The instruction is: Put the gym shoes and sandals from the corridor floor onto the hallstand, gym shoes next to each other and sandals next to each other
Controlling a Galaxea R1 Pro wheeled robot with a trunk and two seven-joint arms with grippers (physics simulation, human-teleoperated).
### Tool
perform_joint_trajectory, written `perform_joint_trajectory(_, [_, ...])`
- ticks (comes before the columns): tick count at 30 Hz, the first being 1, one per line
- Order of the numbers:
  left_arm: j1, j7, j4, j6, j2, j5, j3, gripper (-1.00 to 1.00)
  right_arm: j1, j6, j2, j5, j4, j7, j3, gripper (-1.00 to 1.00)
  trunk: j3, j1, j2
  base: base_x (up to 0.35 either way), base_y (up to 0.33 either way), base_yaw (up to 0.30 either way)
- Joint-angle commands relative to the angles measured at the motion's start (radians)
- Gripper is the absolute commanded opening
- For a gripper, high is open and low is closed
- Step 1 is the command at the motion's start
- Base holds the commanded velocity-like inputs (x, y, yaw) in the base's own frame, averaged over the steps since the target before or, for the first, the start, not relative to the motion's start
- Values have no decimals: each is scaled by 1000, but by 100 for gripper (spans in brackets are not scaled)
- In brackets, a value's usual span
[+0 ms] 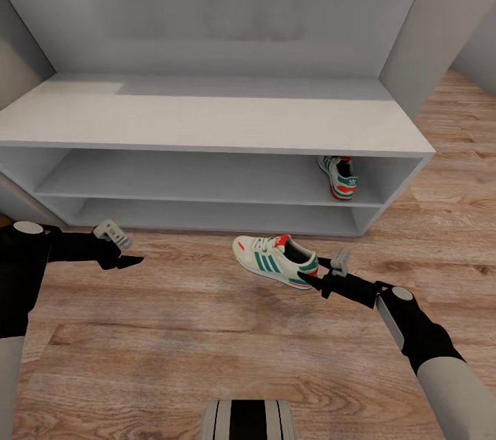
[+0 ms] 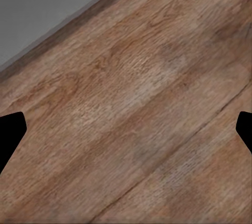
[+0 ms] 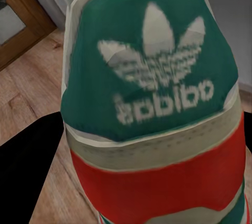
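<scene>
Right hand (image 1: 322, 278) sits at the heel of the white lace-up gym shoe with green side stripes and a red-orange heel band (image 1: 277, 259), and its wrist camera looks straight at that green heel patch (image 3: 149, 66). A dark finger shows just beside the heel, so the hand seems set to pinch the stiff heel end; whether it has clamped yet I cannot tell.

That shoe lies on the light brown wood-plank corridor floor (image 1: 207, 343), just in front of the hallstand, the wide low grey-white rack with two open shelves (image 1: 207, 120). Its matching gym shoe (image 1: 339, 177) already stands on the hallstand's upper shelf near the right end, probably leaving room beside it for the partner.

Left hand (image 1: 127, 254) hovers over bare floor in front of the hallstand's left half, fingers spread wide and holding nothing (image 2: 10, 134).
</scene>
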Motion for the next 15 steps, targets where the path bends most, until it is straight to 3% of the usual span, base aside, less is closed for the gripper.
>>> perform_joint_trajectory(1, [0,0,0,3,0,-1,0,100,0,0,-1,0,0,1,-1,-100,0,0,0,0,0,0])
perform_joint_trajectory(15, [2,2,1,13,-3,-4,-1,100,10,-2,0,0,-3,6,-3,-100,0,0,0,0,0,0])
